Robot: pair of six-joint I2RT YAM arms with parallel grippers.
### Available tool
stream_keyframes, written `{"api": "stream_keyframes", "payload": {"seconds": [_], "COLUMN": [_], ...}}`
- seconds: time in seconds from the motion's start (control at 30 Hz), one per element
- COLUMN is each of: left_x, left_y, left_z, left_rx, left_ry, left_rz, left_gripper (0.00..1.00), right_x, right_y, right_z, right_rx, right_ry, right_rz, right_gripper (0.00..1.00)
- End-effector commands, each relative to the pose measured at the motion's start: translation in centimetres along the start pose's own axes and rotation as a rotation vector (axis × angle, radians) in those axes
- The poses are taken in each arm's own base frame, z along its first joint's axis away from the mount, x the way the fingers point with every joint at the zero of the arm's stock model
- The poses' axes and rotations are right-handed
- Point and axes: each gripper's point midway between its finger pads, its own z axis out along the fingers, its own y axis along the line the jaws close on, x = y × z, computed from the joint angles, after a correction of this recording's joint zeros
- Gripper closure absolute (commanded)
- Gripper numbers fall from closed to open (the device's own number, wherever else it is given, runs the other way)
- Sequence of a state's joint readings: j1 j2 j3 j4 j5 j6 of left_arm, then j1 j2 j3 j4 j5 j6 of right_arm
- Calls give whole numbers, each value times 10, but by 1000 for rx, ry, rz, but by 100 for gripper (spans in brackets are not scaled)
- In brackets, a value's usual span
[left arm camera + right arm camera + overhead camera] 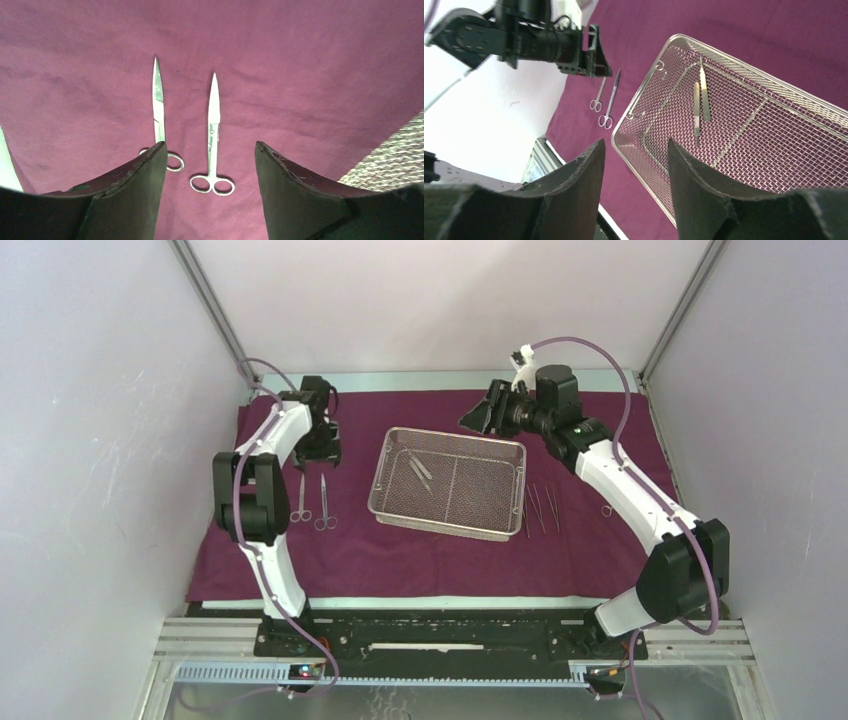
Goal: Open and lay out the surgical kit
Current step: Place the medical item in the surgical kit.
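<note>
- The purple cloth [430,560] lies spread flat over the table, reaching from the near edge to the back wall; everything else rests on it.
- The wire tray [445,528] sits near the middle of the cloth, slightly skewed, between the two arms; thin wires divide its floor into sections.
- Two scalpel handles lie close together in the tray's far left section, roughly parallel; the rest of the tray floor shows only mesh.
- Two pairs of scissors lie on the cloth left of the tray, well apart from it; the first pair [158,107] and the second pair [213,130] are side by side, parallel, blades closed, not touching each other.
- The left gripper [210,150] hangs just above the scissors with its jaws spread wide and nothing between them; in the left wrist view one finger [135,190] hides part of the first pair's finger rings, while the second pair shows whole in the gap.
- The right gripper [636,145] hovers over the far edge of the tray, jaws apart and holding nothing; it is tilted down towards the mesh.
- A few thin steel tools [540,508] lie on the cloth just right of the tray, side by side; they are too small to tell which kind.
</note>
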State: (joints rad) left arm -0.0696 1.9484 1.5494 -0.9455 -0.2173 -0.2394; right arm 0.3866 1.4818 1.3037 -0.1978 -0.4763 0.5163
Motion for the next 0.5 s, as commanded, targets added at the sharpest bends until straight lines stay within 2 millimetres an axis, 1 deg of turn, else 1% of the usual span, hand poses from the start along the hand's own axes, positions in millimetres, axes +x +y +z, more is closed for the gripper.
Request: {"api": "stream_keyframes", "payload": {"seconds": [0.0, 0.17, 0.23, 0.27, 0.3, 0.4, 0.47], "left_x": [-32, -39, -41, -41, -41, -39, -36], "left_y": [-7, -28, -36, -40, -44, -55, -61], "left_z": [-54, -90, -103, -108, -113, -122, -127], "left_rx": [64, 193, 248, 280, 314, 407, 466], "left_ry": [-131, -224, -262, -277, -295, -345, -373], "left_rz": [-77, -106, -122, -132, -143, -183, -209], "left_gripper": [29, 25, 23, 21, 12, 1, 0], "right_x": [-2, 6, 11, 15, 17, 24, 30], "right_y": [-10, -25, -35, -38, -42, -50, -52], "right_z": [10, 25, 36, 42, 47, 65, 77], "right_rx": [24, 92, 144, 176, 205, 255, 272], "right_ry": [9, 54, 78, 92, 104, 135, 154], "right_rz": [-58, -94, -115, -139, -155, -191, -205], "right_gripper": [41, 39, 40, 40, 40, 40, 40]}}
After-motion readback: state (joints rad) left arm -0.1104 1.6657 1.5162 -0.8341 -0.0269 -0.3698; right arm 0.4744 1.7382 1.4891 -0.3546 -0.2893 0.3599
